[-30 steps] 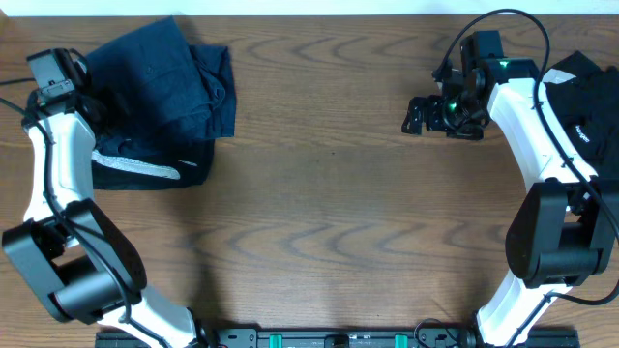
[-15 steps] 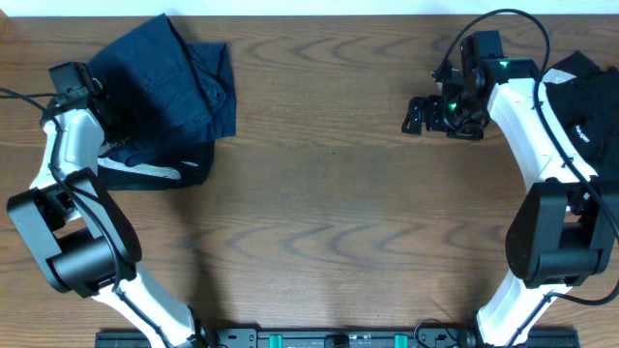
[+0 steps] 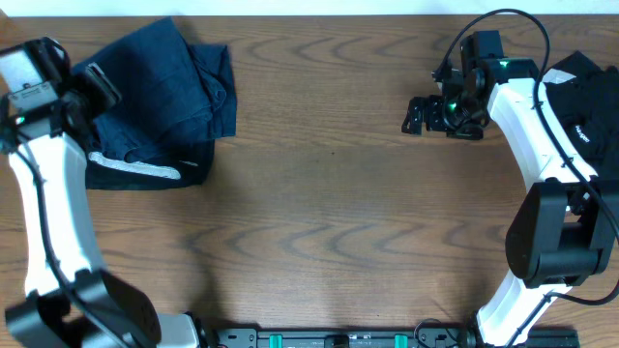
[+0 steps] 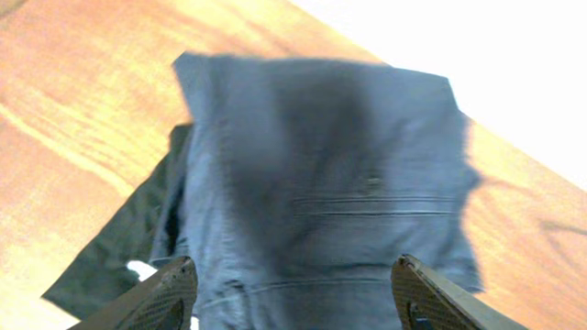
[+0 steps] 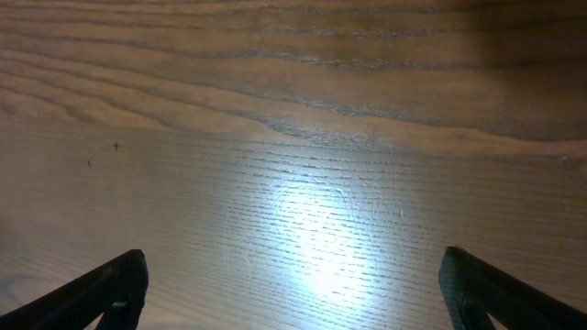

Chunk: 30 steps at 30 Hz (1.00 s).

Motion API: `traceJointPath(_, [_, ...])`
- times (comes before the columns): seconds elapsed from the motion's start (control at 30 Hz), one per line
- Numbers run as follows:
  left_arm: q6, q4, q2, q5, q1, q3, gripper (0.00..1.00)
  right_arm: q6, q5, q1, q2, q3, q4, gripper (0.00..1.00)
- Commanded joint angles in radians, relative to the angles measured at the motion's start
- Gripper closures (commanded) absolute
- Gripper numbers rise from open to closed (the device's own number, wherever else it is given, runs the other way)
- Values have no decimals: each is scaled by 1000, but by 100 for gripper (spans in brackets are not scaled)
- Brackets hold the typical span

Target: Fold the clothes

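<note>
Right now my left end effector [image 3: 97,89] hangs above the far-left corner of the tabletop [image 3: 319,213], fingers spread wide and holding nothing. Through its wrist camera the navy shorts [image 4: 339,183] fill the view below and ahead of the spread fingers, apart from them. The shorts lie doubled over in a fairly neat block with a pocket seam facing up. They rest on a black piece with a white stripe [image 3: 145,169], which pokes out along the near side. I read that as a stack of finished folds parked out of the working area.

My right end effector [image 3: 418,114] is released too, hovering over bare wood at the far right-centre. It is well apart from the black garment [image 3: 585,92] heaped at the right edge behind that arm. I judge that heap to be the next piece to fold, with the middle of the tabletop as the place to spread it.
</note>
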Motion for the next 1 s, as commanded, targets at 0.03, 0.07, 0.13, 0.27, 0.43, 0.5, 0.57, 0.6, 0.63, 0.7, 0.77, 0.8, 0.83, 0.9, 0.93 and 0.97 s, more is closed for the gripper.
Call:
traceJointPath(0.03, [2, -15, 0, 185, -6, 8, 25, 8, 3, -3, 1, 7, -1, 1])
traceJointPath(0.07, [2, -19, 0, 208, -7, 8, 19, 8, 3, -3, 1, 7, -1, 1])
traceJointPath(0.13, [2, -23, 0, 214, -9, 5, 9, 8, 3, -3, 1, 7, 0, 1])
traceJointPath(0.27, [2, -30, 0, 213, -8, 5, 2, 8, 3, -3, 1, 7, 0, 1])
traceJointPath(0.43, [2, -30, 0, 213, -8, 5, 2, 8, 3, -3, 1, 7, 0, 1])
traceJointPath(0.5, [2, -30, 0, 213, -8, 5, 2, 8, 3, -3, 1, 8, 0, 1])
traceJointPath(0.57, [2, -30, 0, 213, -8, 5, 2, 8, 3, -3, 1, 7, 0, 1])
traceJointPath(0.6, [2, -30, 0, 214, -8, 5, 2, 8, 3, -3, 1, 7, -1, 1])
traceJointPath(0.63, [2, -30, 0, 213, -8, 5, 2, 8, 3, -3, 1, 7, 0, 1])
traceJointPath(0.7, [2, -30, 0, 213, -8, 5, 2, 8, 3, -3, 1, 7, 0, 1])
traceJointPath(0.77, [2, -30, 0, 213, -8, 5, 2, 8, 3, -3, 1, 7, 0, 1])
traceJointPath(0.8, [2, -30, 0, 213, -8, 5, 2, 8, 3, -3, 1, 7, -1, 1])
traceJointPath(0.83, [2, -30, 0, 213, -8, 5, 2, 8, 3, -3, 1, 7, -1, 1])
traceJointPath(0.9, [2, -30, 0, 213, -8, 5, 2, 8, 3, -3, 1, 7, -1, 1])
traceJointPath(0.93, [2, -30, 0, 213, -8, 5, 2, 8, 3, -3, 1, 7, 0, 1])
traceJointPath(0.97, [2, -30, 0, 213, -8, 5, 2, 8, 3, -3, 1, 7, -1, 1])
